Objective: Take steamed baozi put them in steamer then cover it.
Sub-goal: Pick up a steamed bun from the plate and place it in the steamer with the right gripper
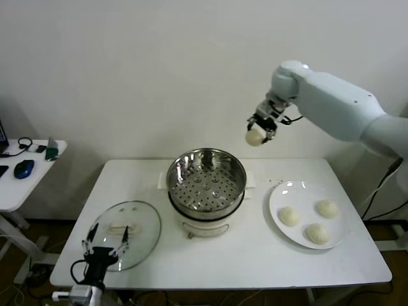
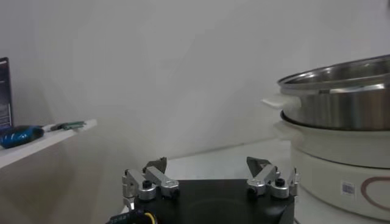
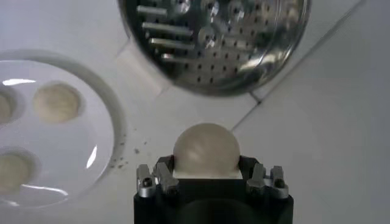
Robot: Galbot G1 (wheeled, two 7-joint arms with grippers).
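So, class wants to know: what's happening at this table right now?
The robot's right hand holds one baozi in the air, up beyond the open steamer, whose tray is empty. Three more baozi wait on the white plate. The left hand waits open at the glass lid lying on the table.

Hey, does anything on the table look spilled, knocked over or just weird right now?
Nothing is knocked over. The one untidy spot is a scatter of tiny dark specks on the table beside the white plate, on the steamer side; I cannot tell what they are. The glass lid lies flat.
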